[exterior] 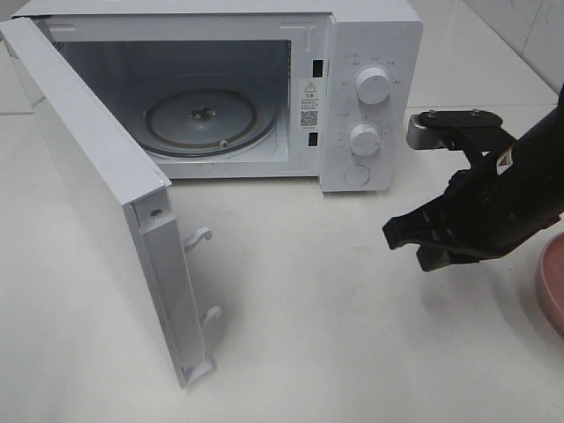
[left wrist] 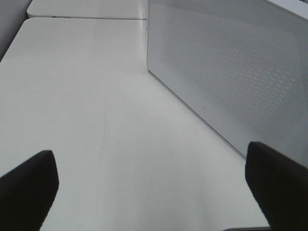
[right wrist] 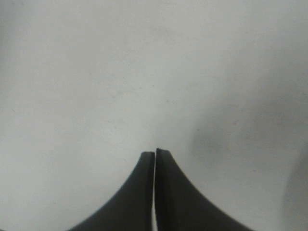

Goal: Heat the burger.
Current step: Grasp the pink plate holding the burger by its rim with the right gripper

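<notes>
Hovering clenched and empty, the black right gripper (exterior: pixel 397 231) has the round pink plate (exterior: pixel 551 286) at four o'clock; burger unseen.

The microwave (exterior: pixel 388 53) sits at the table's (exterior: pixel 308 300) back (door (exterior: pixel 88 194) open leftward), plate (exterior: pixel 552 286) at front right.
</notes>
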`<state>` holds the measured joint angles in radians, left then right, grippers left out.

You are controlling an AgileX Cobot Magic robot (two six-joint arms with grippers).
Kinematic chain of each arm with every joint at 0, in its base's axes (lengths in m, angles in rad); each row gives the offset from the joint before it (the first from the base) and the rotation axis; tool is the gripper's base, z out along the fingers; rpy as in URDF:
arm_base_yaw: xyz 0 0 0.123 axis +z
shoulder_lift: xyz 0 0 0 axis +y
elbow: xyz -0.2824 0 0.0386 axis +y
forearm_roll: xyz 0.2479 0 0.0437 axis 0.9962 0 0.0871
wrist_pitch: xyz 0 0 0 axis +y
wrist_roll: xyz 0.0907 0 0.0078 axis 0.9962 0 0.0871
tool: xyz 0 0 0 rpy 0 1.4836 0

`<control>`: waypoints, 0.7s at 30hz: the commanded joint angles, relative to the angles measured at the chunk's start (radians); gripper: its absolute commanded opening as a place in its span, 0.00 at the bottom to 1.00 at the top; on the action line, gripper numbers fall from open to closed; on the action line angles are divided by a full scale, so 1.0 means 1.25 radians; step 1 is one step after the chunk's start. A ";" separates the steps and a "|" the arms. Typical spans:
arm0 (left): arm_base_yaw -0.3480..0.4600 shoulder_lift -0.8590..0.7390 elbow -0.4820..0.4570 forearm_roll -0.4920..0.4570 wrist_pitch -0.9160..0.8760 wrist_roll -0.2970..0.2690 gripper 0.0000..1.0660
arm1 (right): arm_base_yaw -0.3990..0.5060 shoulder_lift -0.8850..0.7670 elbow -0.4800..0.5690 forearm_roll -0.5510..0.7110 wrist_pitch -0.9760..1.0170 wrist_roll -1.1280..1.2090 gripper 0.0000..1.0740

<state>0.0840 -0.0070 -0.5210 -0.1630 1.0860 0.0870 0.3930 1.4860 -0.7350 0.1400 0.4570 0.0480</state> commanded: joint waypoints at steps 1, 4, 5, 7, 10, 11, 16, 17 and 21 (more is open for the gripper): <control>-0.002 -0.012 0.003 -0.005 -0.011 0.002 0.92 | -0.005 -0.029 -0.035 -0.119 0.115 -0.014 0.05; -0.002 -0.012 0.003 -0.005 -0.011 0.002 0.92 | -0.005 -0.038 -0.050 -0.148 0.166 -0.014 0.06; -0.002 -0.012 0.003 -0.005 -0.011 0.002 0.92 | -0.005 -0.038 -0.050 -0.148 0.166 -0.014 0.06; -0.002 -0.012 0.003 -0.005 -0.011 0.002 0.92 | -0.006 -0.038 -0.058 -0.166 0.206 -0.014 0.09; -0.002 -0.012 0.003 -0.005 -0.011 0.002 0.92 | -0.006 -0.038 -0.058 -0.175 0.222 -0.026 0.15; -0.002 -0.012 0.003 -0.005 -0.011 0.002 0.92 | -0.006 -0.038 -0.058 -0.178 0.230 -0.034 0.19; -0.002 -0.012 0.003 -0.005 -0.011 0.002 0.92 | -0.006 -0.038 -0.058 -0.190 0.234 -0.048 0.60; -0.002 -0.012 0.003 -0.005 -0.011 0.002 0.92 | -0.006 -0.038 -0.058 -0.212 0.232 -0.043 0.79; -0.002 -0.012 0.003 -0.005 -0.011 0.002 0.92 | -0.006 -0.038 -0.058 -0.241 0.250 -0.038 0.96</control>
<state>0.0840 -0.0070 -0.5210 -0.1630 1.0860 0.0870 0.3930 1.4470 -0.8000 -0.1350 0.7470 0.0000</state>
